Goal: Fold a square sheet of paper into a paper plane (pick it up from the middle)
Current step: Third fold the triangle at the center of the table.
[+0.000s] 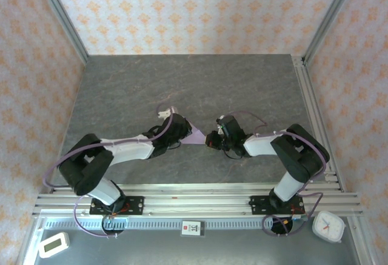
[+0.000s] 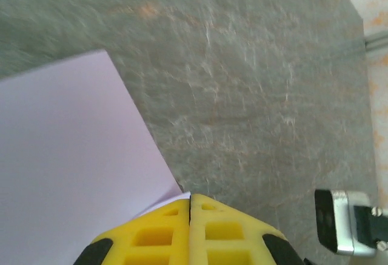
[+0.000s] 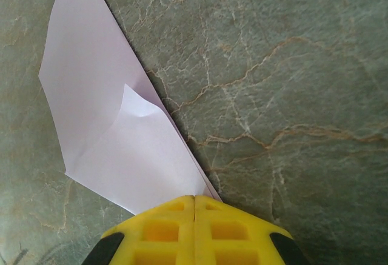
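We see the sheet (image 1: 195,135) as a small pale lilac wedge just short of the bench's (image 1: 182,83) middle, on the near side, spanning the gap between the two grippers. From the right wrist the sheet (image 3: 97,107) reads as a long, matte, unmarked triangle with a straight crease down its right edge. A second layer lies on top of it, its upper corner curled into a soft hump. From the left wrist the sheet (image 2: 66,168) is a flat plain panel with one clean straight edge, and a thin second layer peeks out right at the pinch.

The left gripper (image 1: 183,133) (image 2: 190,197) has its yellow jaws pressed flat together with a corner of the sheet caught at the seam. The right gripper (image 1: 210,140) (image 3: 194,198) is likewise closed tight on the sheet's narrow tip.

The pinched corners vanish behind the jaws. The left wrist view is blurred and crops the sheet at its left and bottom edges. A silver-and-black block (image 2: 345,222) at that view's lower right is also cropped, and we cannot say what it is. From above, the arms cover both ends of the sheet, and we cannot tell whether it rests on the bench or hangs just over it. Past the bench's near edge sit a white timer (image 1: 53,244) and a round clock (image 1: 328,226).
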Controlling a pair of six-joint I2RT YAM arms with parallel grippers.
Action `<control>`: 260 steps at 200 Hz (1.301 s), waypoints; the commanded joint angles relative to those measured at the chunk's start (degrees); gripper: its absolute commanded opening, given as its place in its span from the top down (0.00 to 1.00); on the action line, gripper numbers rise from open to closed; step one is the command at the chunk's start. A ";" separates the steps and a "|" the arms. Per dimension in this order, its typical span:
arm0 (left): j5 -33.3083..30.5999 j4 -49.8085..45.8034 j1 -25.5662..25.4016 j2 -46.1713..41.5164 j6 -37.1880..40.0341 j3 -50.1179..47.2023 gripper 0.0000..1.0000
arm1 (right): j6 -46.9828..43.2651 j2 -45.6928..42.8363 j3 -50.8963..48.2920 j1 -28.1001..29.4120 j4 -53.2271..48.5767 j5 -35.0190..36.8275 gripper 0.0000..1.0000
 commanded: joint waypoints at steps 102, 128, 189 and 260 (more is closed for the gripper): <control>-0.89 3.81 -2.03 10.61 0.56 -7.95 1.00 | -2.73 -2.12 4.51 0.49 -14.48 4.43 1.00; -0.76 4.58 -2.04 10.60 0.13 -8.72 1.00 | -1.27 -3.26 7.23 2.96 -15.31 5.04 1.00; -0.67 5.07 -2.01 10.48 -0.14 -9.26 1.00 | 1.74 2.17 10.94 6.04 -10.99 5.26 1.00; -0.32 5.48 -2.03 11.14 -0.26 -9.58 1.00 | 2.28 6.48 14.16 7.72 -10.35 4.26 1.00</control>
